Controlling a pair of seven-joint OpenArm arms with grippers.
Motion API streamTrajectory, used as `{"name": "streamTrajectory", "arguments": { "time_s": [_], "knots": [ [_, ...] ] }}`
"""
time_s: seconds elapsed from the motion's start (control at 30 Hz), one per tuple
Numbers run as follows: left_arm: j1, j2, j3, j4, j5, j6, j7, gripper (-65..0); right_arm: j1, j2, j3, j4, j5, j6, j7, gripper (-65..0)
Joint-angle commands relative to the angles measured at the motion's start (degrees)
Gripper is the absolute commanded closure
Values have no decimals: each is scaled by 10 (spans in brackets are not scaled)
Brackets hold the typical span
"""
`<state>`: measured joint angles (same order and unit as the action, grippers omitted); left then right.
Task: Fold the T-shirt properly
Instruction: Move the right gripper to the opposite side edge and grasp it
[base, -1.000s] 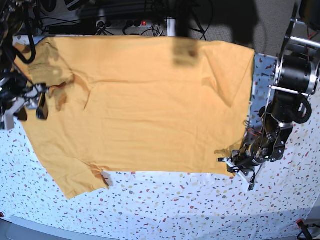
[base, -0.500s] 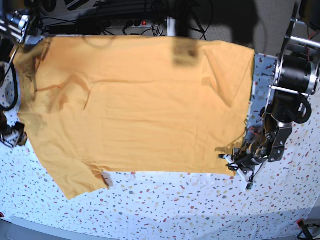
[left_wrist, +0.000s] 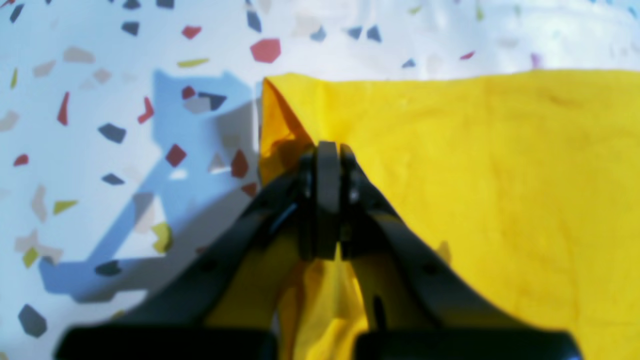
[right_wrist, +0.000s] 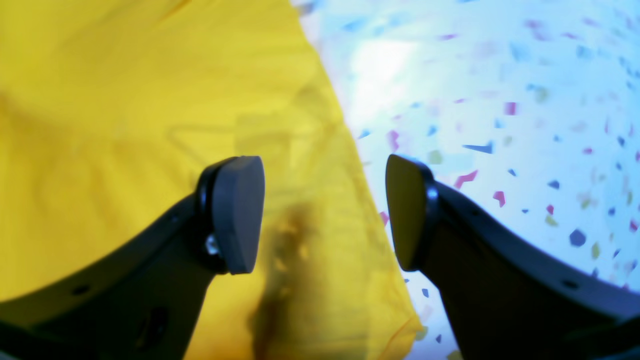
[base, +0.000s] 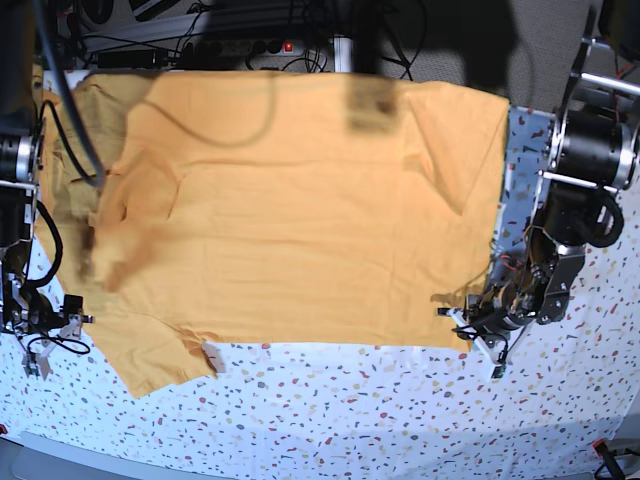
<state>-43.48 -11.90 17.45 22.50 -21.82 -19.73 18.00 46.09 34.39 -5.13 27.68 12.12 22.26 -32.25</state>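
While left end effector (left_wrist: 327, 165) clamped on T-shirt (base: 300, 210) hem, right end effector (right_wrist: 325, 215) apart, seemingly lower than before.

Two arms, mostly black. Left arm (base: 585, 160): fat black cylinders ringed with silver metal, thin red and black wires bunched near the wrist. Right arm (base: 20, 200): same black-and-silver drum, thick black cables looping overhead. Matte black jaws on curved black stems, small screw holes, flat dark-grey pads (right_wrist: 237, 212) with rounded corners.
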Motion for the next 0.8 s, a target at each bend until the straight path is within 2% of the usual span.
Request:
{"name": "streamTrajectory", "arguments": {
  "time_s": [0.0, 0.23, 0.4, 0.6, 0.67, 0.77],
  "knots": [
    [-23, -3, -2, 9, -3, -2, -13, 0, 21, 12, 3, -6, 1, -10, 16, -377],
    [-23, -3, -2, 9, -3, -2, -13, 0, 18, 5, 3, -74, 1, -17, 53, -377],
    [-22, -3, -2, 9, -3, -2, -5, 0, -23, -3, 3, -79, 1, -18, 92, -377],
    [-23, -3, -2, 9, -6, -2, -5, 0, -56, -20, 3, -79, 0, -20, 93, -376],
    [-23, -3, -2, 9, -9, -2, -5, 0, -57, -24, 3, -79, 0, -20, 93, -327],
    [-22, -4, -2, 9, -9, -2, -5, 0, -52, -23, 3, -78, 0, -20, 93, -195]
  ]
}}
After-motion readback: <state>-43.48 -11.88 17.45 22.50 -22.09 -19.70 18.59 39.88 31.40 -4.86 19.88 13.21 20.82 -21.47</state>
